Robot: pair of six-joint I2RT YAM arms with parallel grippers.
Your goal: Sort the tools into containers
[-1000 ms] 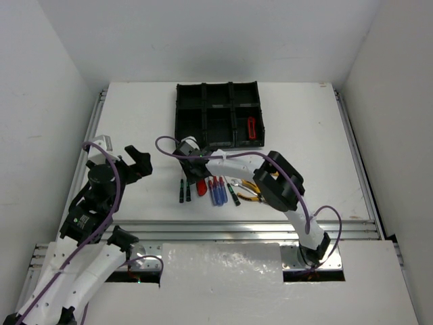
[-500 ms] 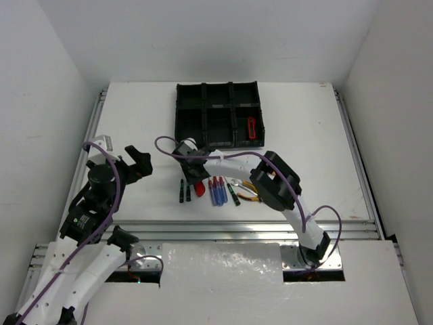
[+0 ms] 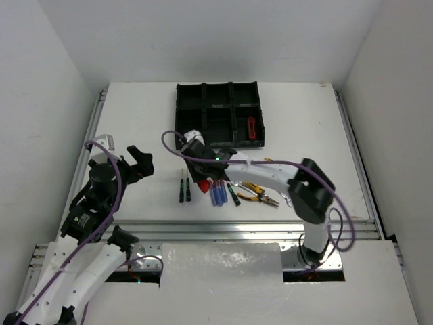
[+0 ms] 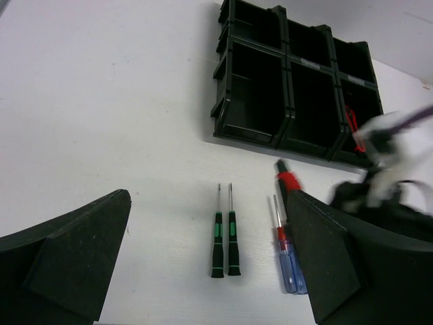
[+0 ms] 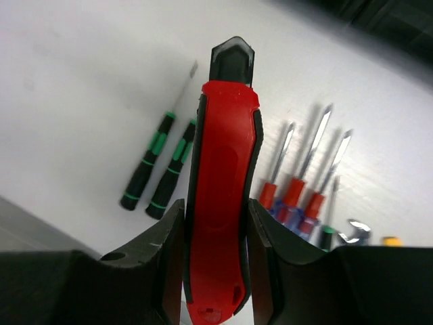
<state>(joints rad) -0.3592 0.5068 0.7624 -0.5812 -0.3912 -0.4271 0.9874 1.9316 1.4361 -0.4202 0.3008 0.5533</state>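
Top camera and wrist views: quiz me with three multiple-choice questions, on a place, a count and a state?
1. Which compartment of the tray holds the red tool? A far left. B far middle. C near right.
2. How many black-and-green screwdrivers show in the left wrist view? A two. B four. C none.
3. What are the right fingers doing? A spread, empty. B clamping a red-handled tool. C resting in the tray.
Answers: 1 C, red shows only in that compartment. 2 A, a pair lies side by side. 3 B, the handle sits squeezed between both fingers.

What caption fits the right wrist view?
Right gripper shut on a red-and-black tool; two black-green screwdrivers lie on the table.
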